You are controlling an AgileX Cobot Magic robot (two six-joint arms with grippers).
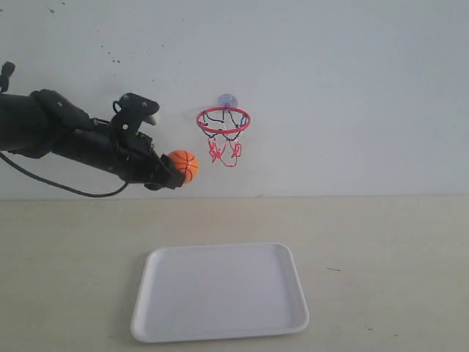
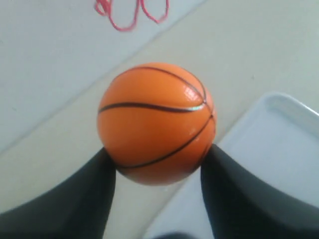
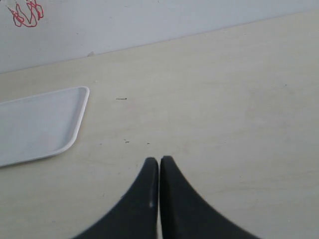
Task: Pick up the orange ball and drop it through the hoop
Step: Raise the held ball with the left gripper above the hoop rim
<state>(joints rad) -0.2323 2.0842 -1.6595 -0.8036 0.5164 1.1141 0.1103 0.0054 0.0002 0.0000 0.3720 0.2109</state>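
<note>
The orange ball (image 1: 184,165) with thin black seams hangs in the air, left of and lower than the hoop (image 1: 223,121). My left gripper (image 1: 176,170) is shut on it; in the left wrist view the ball (image 2: 156,122) sits pinched between the two black fingers (image 2: 94,191). The hoop is a red ring with a red-and-black net, stuck to the white wall by a clear suction cup (image 1: 227,100). Net strings (image 2: 130,12) show at the edge of the left wrist view. My right gripper (image 3: 159,160) is shut on nothing above the table; it is out of the exterior view.
A white tray (image 1: 220,292) lies on the beige table below the ball and hoop; its corner (image 3: 79,94) shows in the right wrist view. A black cable (image 1: 58,185) hangs from the left arm.
</note>
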